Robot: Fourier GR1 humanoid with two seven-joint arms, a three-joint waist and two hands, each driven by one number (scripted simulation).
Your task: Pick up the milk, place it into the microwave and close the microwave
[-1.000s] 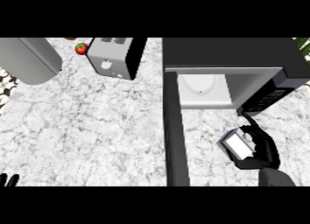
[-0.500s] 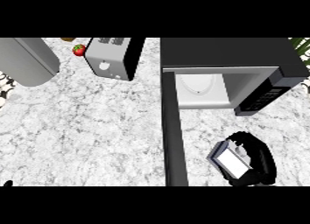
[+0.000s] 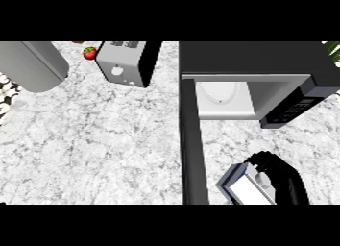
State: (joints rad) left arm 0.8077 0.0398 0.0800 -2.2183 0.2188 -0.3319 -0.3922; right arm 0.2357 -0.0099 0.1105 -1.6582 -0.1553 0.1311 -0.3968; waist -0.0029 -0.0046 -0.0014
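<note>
On the marble counter (image 3: pixel 95 139), the milk (image 3: pixel 244 185) is held at five o'clock, the right hand (image 3: pixel 283 180) curled round it; the open microwave door (image 3: pixel 192 144) could be struck en route to the microwave (image 3: pixel 258 62)

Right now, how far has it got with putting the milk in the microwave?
The pick-up looks done: the right hand is curled round the milk, low in the view, in front of the microwave. The door stands open, so the way in is ready. Left to do: set the milk inside, let go, and shut the door.
</note>
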